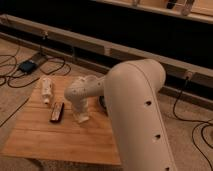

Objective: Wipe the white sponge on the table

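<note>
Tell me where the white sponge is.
In the camera view, the white sponge lies near the middle of the table, under the hand, just picture-right of the dark remote.

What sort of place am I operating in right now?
Probably an indoor robot lab: low light-brown slatted wooden table on carpet, loose black cables across the floor. The gripper is down at the small off-white sponge block.

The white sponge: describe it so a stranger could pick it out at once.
Start at the wooden table, then follow the robot's arm down to its end effector near the table's middle. The white sponge is at its tip: a small pale block, not the dark flat bar beside it nor the longer white bottle.
</note>
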`<state>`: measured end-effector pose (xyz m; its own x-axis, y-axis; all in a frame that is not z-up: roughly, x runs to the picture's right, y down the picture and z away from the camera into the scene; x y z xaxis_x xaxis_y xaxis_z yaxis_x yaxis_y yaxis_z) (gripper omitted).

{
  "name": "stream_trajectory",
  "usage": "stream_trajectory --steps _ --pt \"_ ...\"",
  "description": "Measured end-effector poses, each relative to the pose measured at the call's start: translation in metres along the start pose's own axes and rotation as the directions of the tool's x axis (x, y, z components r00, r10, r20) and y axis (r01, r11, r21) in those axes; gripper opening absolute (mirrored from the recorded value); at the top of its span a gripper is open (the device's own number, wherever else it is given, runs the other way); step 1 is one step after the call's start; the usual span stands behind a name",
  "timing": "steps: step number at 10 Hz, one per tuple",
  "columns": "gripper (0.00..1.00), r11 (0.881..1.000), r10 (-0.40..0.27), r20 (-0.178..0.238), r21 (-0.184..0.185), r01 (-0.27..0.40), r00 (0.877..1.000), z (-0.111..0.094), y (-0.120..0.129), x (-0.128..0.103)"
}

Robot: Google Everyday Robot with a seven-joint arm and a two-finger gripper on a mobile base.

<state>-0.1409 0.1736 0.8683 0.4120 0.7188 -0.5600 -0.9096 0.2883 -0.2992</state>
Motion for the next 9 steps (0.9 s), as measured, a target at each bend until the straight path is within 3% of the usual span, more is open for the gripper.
stream_trajectory --steps 1,2,5,7,9 --pt "0.01 1.0 -0.002 -0.002 -0.003 0.002 1.0 0.0 0.001 0.001" --pt "0.0 0.999 -0.02 -0.002 -0.037 0.02 1.0 -0.012 0.006 0.005" --pt "0.0 0.995 -0.037 0.015 -0.087 0.039 0.999 -0.038 0.009 0.01" --pt "0.0 0.993 -0.043 0.02 -0.106 0.045 0.999 -0.054 0.005 0.017" --pt "0.0 0.993 -0.045 0.003 -0.111 0.045 0.999 -0.058 -0.002 0.027"
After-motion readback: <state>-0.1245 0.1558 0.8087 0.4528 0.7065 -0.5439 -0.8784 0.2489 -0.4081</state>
